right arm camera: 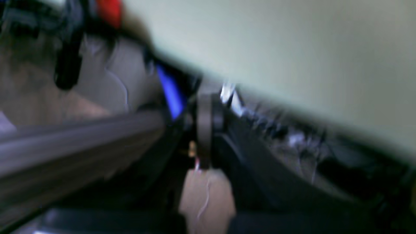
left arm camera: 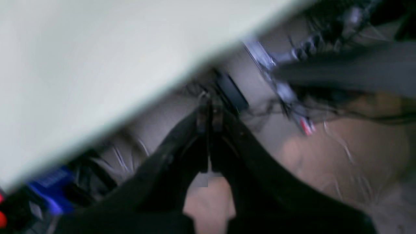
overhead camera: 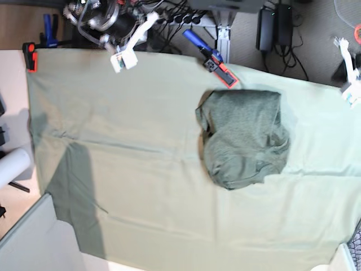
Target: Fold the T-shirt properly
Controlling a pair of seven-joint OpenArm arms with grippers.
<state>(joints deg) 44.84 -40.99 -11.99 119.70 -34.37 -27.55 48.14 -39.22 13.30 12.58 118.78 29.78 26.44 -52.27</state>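
folded t-shirt amid wide bare tablecloth

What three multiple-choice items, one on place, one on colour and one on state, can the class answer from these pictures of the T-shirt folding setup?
1. Where does the T-shirt lie on the pale green cloth?
A. right of centre, toward the far edge
B. at the near left corner
C. hanging off the near edge

2. What colour is the clamp at the cloth's far left corner?
A. yellow
B. red-orange and black
C. white

3. In what state is the T-shirt?
A. spread flat with sleeves out
B. gathered into a compact bundle
C. lifted off the table

Answers:
1 A, the base view shows it right of the middle, near the blue and red clamp.
2 B, its red-orange jaws and black body show there.
3 B, no sleeves stick out and it rests on the cloth.
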